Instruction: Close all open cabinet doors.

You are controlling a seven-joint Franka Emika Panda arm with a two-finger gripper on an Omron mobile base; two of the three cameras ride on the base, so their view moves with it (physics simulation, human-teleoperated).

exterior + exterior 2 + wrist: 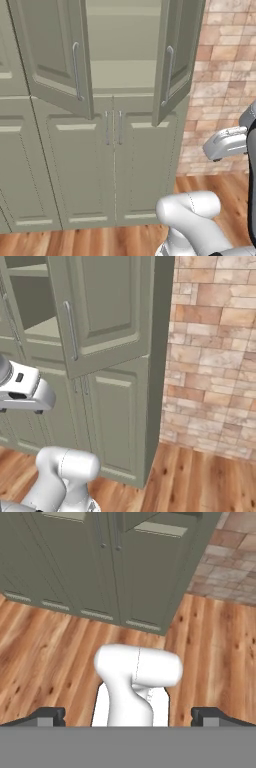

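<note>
Jaws (pixel 128 717) spread wide, holding nothing, aimed down at the wooden floor (pixel 45 657). Closed lower doors (pixel 75 567) stand ahead of the jaws. Well above the jaws, the left upper door (pixel 52 50) and right upper door (pixel 172 57) hang open off the shelf (pixel 122 72).

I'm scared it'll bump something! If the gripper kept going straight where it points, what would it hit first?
Probably the robot's own white arm link, right ahead of the gripper. Past it lies the wooden floor before the lower cabinet doors. Depth is hard to judge.
</note>
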